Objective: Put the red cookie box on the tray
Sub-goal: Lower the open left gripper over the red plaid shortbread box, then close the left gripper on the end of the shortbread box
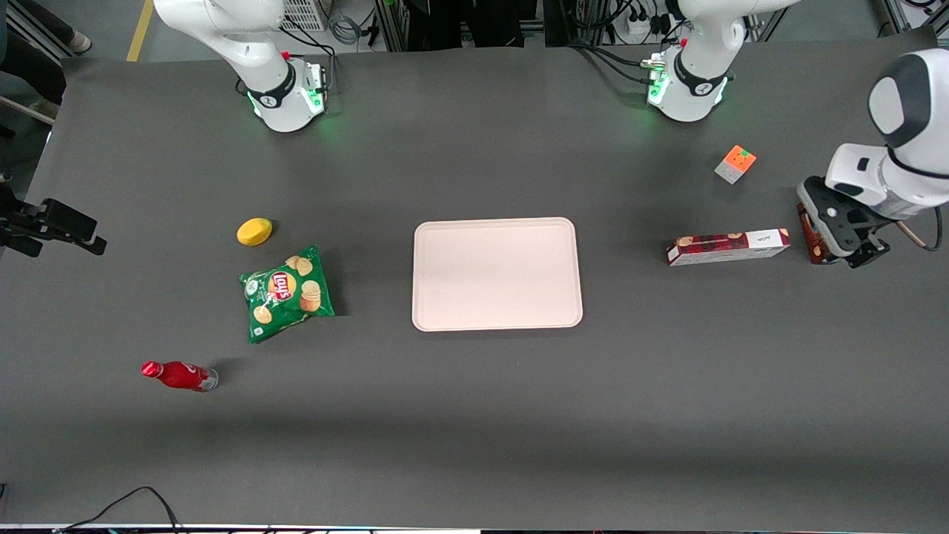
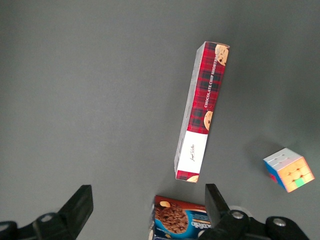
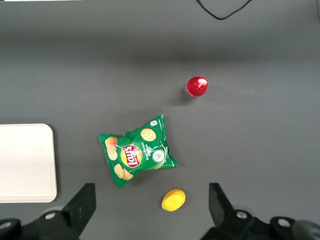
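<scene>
Two cookie boxes sit close together at the working arm's end of the table, and that is the trap: the gripper (image 1: 841, 241) hangs with its jaws spread wide and empty right above the blue-and-brown cookie box (image 2: 177, 220), not above the red cookie box (image 1: 728, 247) it needs. Dropping straight down from where it hovers would likely close it on the wrong carton, or nudge the red one aside, since the two lie nearly end to end. The red box rests flat on the table, well apart from the tray (image 1: 497, 273) and off toward the working arm's end from it. Its long axis runs along the table's length, the white end section facing the gripper and the plaid end facing the tray. A grip across the slim width near the middle looks safest to me; caught near one end, so long a carton may droop or twist in the fingers. A small puzzle cube (image 1: 735, 163) lies nearby, farther from the front camera, and seems out of harm's way.
</scene>
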Motion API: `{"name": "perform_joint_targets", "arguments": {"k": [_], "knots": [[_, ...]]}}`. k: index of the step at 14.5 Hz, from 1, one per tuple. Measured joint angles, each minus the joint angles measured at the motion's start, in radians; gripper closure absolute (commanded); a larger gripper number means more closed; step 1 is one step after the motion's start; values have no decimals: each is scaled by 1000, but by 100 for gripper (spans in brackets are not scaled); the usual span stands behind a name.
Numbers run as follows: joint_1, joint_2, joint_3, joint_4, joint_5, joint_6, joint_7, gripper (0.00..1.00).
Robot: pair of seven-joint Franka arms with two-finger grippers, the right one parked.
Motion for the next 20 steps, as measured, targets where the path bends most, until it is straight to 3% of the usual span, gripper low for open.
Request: {"name": "perform_joint_targets", "arguments": {"k": [4, 12, 20], "knots": [[-3, -83, -9, -155, -2, 121, 39, 0], [-20, -87, -11, -414, -2, 468, 60, 0], [-23, 66, -12, -506, -2, 757, 68, 0]]}}
